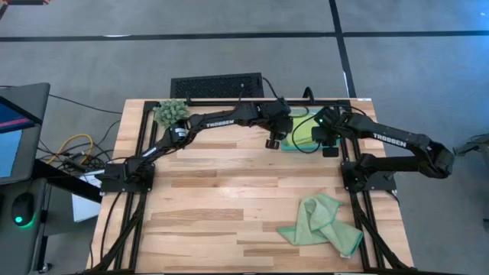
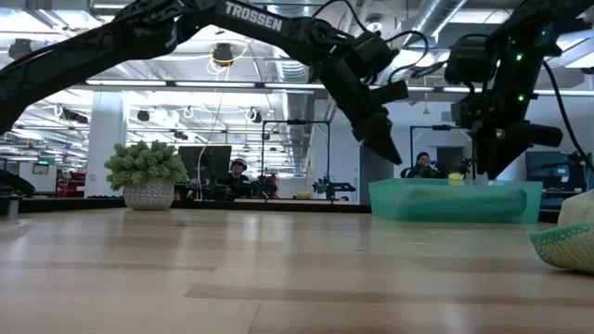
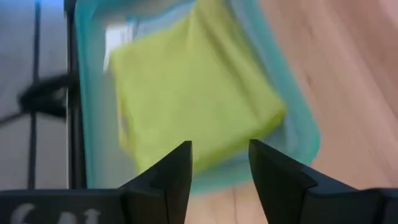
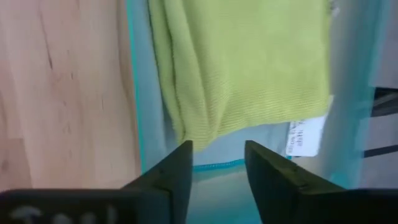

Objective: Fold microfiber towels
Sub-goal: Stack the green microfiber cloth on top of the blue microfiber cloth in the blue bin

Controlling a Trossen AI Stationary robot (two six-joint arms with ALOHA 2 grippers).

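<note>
A crumpled pale sage green towel [image 1: 322,221] lies on the table [image 1: 221,206] near its front right corner. Farther back, a folded lime green towel [image 3: 193,102] rests inside the teal tray [image 3: 298,112] at the table's rear. The left hand [image 3: 219,165] and the right hand [image 4: 216,163] hover above the tray on either side, fingers parted, holding nothing. A small plant [image 1: 171,111] stands at the rear left.
</note>
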